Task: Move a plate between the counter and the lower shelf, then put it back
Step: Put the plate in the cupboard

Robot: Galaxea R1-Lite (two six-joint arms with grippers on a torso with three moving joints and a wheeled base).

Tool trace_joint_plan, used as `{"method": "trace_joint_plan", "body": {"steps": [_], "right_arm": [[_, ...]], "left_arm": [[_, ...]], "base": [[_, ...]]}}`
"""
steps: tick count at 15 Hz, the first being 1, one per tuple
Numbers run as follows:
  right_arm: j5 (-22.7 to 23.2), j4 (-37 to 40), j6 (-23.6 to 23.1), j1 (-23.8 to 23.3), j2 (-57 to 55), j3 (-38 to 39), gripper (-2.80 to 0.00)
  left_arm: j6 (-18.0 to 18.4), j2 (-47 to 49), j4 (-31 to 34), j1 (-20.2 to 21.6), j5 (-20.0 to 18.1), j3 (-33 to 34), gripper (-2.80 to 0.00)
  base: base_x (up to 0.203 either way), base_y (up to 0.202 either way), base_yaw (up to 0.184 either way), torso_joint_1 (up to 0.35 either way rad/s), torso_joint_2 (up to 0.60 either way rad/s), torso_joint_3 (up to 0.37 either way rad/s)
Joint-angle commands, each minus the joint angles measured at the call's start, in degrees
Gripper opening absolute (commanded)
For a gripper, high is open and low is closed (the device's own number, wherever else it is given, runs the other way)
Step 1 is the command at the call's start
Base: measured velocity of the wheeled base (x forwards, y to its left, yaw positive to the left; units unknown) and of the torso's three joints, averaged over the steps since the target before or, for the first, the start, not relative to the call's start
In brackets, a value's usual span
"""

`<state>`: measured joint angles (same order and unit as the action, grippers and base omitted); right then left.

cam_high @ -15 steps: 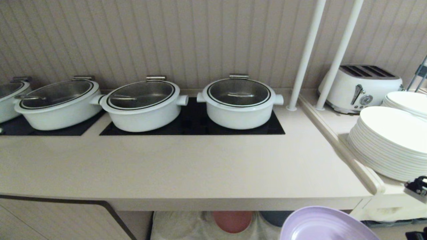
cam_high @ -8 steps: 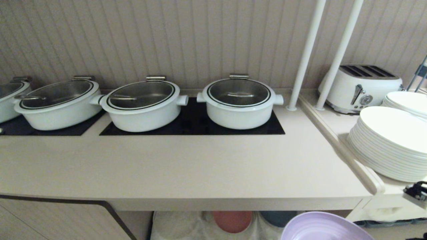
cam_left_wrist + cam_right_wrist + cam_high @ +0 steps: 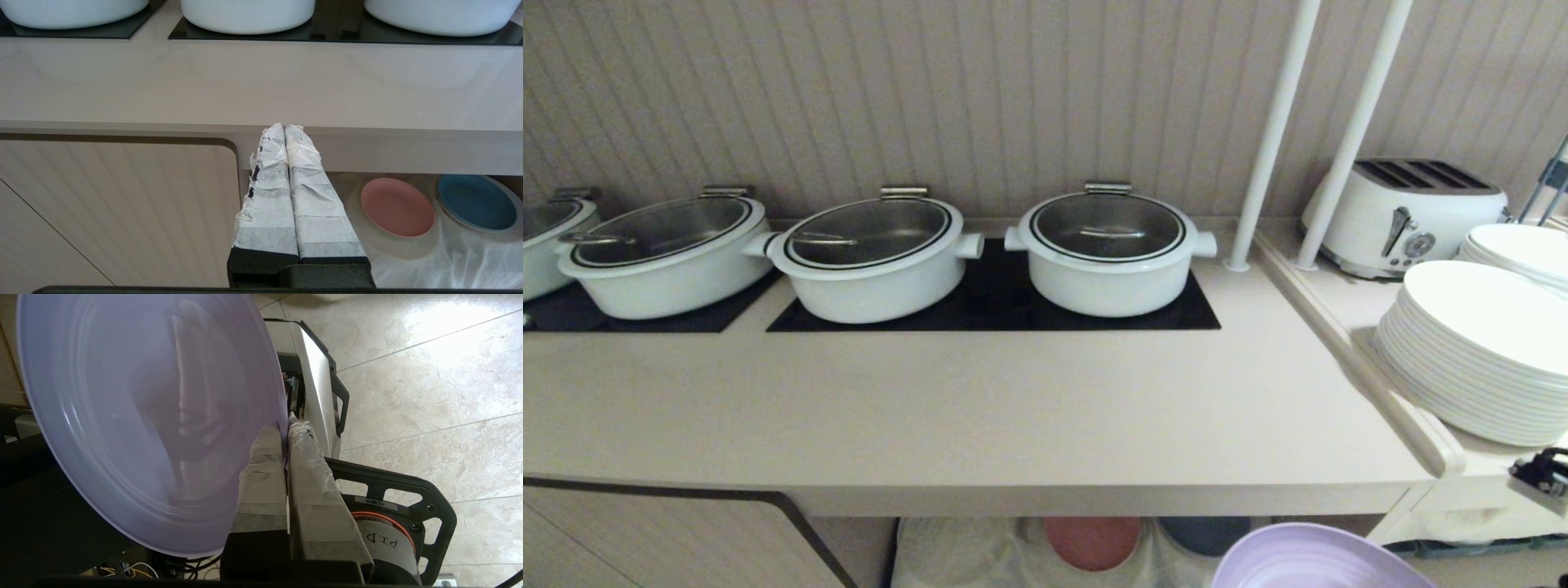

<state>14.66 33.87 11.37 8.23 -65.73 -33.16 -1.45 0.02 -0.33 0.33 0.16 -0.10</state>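
Nearest, the plate [image 3: 135, 416] is pinched at its rim by the right gripper [image 3: 284, 426]. The taped fingers [image 3: 261, 473] are closed almost fully, with only the thin rim between them. The plate is held tilted, in the air, below and in front of the counter edge; only its upper arc is seen at the bottom of the head view [image 3: 1319, 559].

Risk, judged from this: the grip is taken at one rim point only, so the plate is cantilevered. Slip or rotation in the fingers is likely if the arm is moved fast or the far rim is knocked against the counter [image 3: 980, 408] front edge or the shelf opening.

The left gripper [image 3: 284, 128] is parked in front of the counter edge, fingers pressed together, nothing held.

Further in, the lower shelf [image 3: 408, 253] is covered by a crinkled white sheet. A pink plate [image 3: 397, 207] and a blue plate [image 3: 476, 203] are already seated in its hollows. The sheet could be snagged or dragged by the incoming rim, and the neighbouring plates could be bumped.

Farthest, four white pots [image 3: 1107, 249] on black hob panels, a stack of white plates [image 3: 1478, 351] and a toaster [image 3: 1409, 212] are well clear of the work.
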Motion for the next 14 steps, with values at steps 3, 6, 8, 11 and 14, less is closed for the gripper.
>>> {"method": "trace_joint_plan", "body": {"steps": [3,6,8,11,14], "right_arm": [[0.1,0.1,0.0,-0.1,-0.1,0.5,-2.8],[0.1,0.1,0.0,-0.1,-0.1,0.6,-2.8],[0.1,0.1,0.0,-0.1,-0.2,0.6,-2.8],[0.1,0.1,0.0,-0.1,-0.2,0.7,-2.8],[0.1,0.1,0.0,-0.1,-0.2,0.6,-2.8]], "left_arm": [[0.0,0.1,0.0,0.0,0.0,0.0,-2.8],[0.0,0.1,0.0,0.0,0.0,0.0,-2.8],[0.0,0.1,0.0,0.0,0.0,0.0,-2.8],[0.0,0.1,0.0,0.0,0.0,0.0,-2.8],[0.0,0.1,0.0,0.0,0.0,0.0,-2.8]], "base": [[0.0,0.0,0.0,0.0,0.0,0.0],[0.0,0.0,0.0,0.0,0.0,0.0],[-0.001,0.03,0.001,0.003,0.0,0.001],[0.0,0.175,-0.004,-0.002,0.0,0.01],[0.0,0.194,-0.002,0.004,0.0,0.004]]}}
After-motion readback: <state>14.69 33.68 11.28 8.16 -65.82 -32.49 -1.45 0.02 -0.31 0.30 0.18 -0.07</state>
